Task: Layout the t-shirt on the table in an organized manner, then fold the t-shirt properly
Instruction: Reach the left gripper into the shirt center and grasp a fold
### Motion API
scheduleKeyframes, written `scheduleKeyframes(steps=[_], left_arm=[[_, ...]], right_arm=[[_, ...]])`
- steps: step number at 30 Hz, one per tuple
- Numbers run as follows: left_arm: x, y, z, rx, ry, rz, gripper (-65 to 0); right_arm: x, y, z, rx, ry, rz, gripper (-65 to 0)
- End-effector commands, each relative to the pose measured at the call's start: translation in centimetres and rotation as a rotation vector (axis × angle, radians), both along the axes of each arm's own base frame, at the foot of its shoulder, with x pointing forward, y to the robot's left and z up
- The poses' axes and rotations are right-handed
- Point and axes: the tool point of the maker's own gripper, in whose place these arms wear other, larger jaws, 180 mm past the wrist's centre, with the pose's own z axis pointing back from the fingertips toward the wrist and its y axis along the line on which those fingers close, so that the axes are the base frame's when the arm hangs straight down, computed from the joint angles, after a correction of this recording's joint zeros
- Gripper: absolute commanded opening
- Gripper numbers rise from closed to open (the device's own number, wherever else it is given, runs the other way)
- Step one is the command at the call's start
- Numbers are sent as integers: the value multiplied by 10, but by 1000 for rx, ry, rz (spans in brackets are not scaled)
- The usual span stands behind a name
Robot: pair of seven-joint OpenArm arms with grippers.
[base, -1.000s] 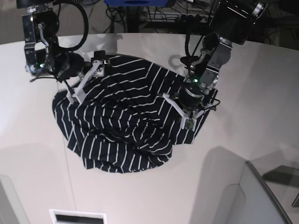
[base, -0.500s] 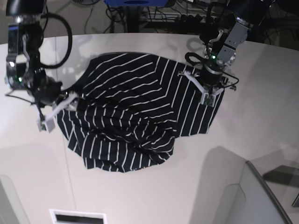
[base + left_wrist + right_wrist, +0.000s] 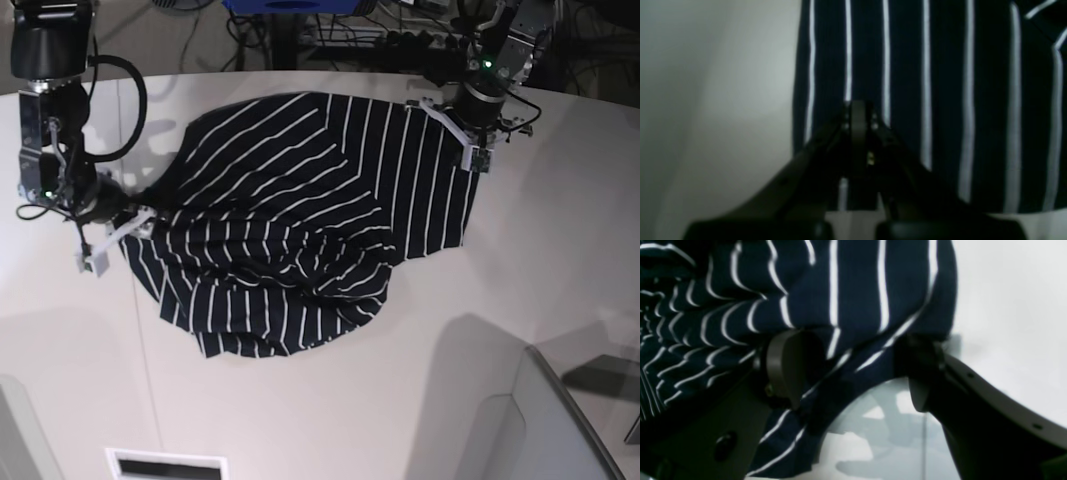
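Note:
The dark navy t-shirt [image 3: 300, 220] with thin white stripes lies partly spread and rumpled on the white table [image 3: 420, 400]. My left gripper [image 3: 474, 158] is at the far right corner, shut on the t-shirt's edge. In the left wrist view its fingers [image 3: 858, 110] meet on the t-shirt [image 3: 940, 83], with bare table [image 3: 723, 83] to the left. My right gripper [image 3: 115, 243] is at the shirt's left edge. In the right wrist view, that gripper [image 3: 853, 380] stands open, with a fold of the t-shirt [image 3: 857, 290] sagging between its fingers [image 3: 786, 366].
Beyond the table's curved far edge are cables [image 3: 400, 30] and a blue object [image 3: 290, 5]. A pale panel [image 3: 560, 420] rises at the front right. A slot [image 3: 165, 465] sits at the front edge, and a thin seam [image 3: 140, 330] crosses the table.
The left gripper has drawn the shirt's right edge farther back and to the right, spreading it. The right gripper stayed near the left edge, its jaws a little narrower.

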Motion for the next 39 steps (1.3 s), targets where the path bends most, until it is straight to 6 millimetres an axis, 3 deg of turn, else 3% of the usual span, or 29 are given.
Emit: scheduleKeyframes(steps=[1, 6, 11, 14, 16, 21, 24, 28, 33, 36, 39], left_arm=[[11, -3, 16, -6, -60, -10, -650], [43, -23, 53, -50, -180, -37, -650], [92, -63, 69, -80, -173, -108, -650], [115, -99, 77, -98, -159, -183, -650], [130, -114, 77, -92, -148, -214, -650], [154, -147, 56, -62, -95, -282, -650], [161, -159, 39, -38, -52, -303, -650], [181, -173, 29, -31, -72, -303, -650], [192, -161, 11, -5, -84, -274, -650], [189, -153, 3, 5, -84, -266, -650], [180, -142, -3, 12, -73, -258, -650]], right_arm=[[24, -5, 27, -10, -99, 5, -233], [0, 14, 63, -21, -159, 76, -233], [-40, 50, 59, 45, -112, 108, -233], [-56, 75, 53, 77, -84, 159, -237], [-64, 99, 50, 100, -70, 226, -306], [-71, 142, 53, 140, -73, 343, -632], [-68, 155, 44, 149, -48, 382, -633], [-73, 149, 5, 137, 69, 371, -644], [-90, 135, -29, 125, 151, 326, -644], [-99, 106, -48, 93, 212, 274, -644], [-97, 78, -53, 60, 228, 219, -644]])
